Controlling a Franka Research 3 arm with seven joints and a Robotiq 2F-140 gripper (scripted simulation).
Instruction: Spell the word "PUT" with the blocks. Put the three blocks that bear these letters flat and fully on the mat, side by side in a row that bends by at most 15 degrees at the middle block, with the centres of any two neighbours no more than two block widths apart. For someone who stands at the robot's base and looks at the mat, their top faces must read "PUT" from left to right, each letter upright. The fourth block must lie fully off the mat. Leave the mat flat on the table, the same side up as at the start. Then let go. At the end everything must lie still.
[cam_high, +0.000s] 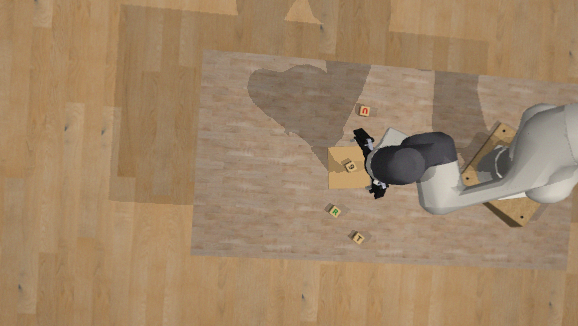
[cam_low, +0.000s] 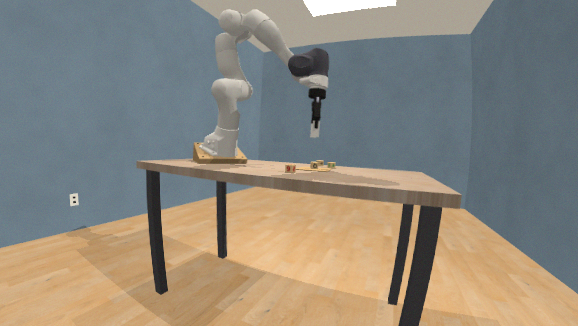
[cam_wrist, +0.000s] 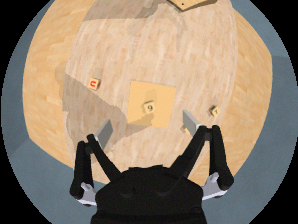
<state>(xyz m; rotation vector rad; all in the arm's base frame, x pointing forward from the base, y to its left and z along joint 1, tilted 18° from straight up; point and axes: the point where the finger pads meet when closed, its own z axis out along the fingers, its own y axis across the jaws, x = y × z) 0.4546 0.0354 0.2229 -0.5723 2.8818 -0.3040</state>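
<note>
A small tan mat (cam_high: 344, 170) lies in the middle of the table. One block with a black letter, seemingly a P (cam_high: 350, 165), sits on the mat, turned at an angle. The red U block (cam_high: 364, 111) lies off the mat towards the far side. The green R block (cam_high: 334, 211) and the T block (cam_high: 358, 238) lie off the mat on the other side. My gripper (cam_low: 315, 125) hangs high above the mat's base-side edge, wide open and empty. In the wrist view the gripper (cam_wrist: 148, 125) frames the mat and the P block (cam_wrist: 149, 106), with the U block (cam_wrist: 93, 83) to the left.
The robot base (cam_high: 505, 175) stands on a wooden plate at the table's right end. The arm's shadow (cam_high: 305, 100) falls across the table top beyond the mat. The table edges run close to the T block's side.
</note>
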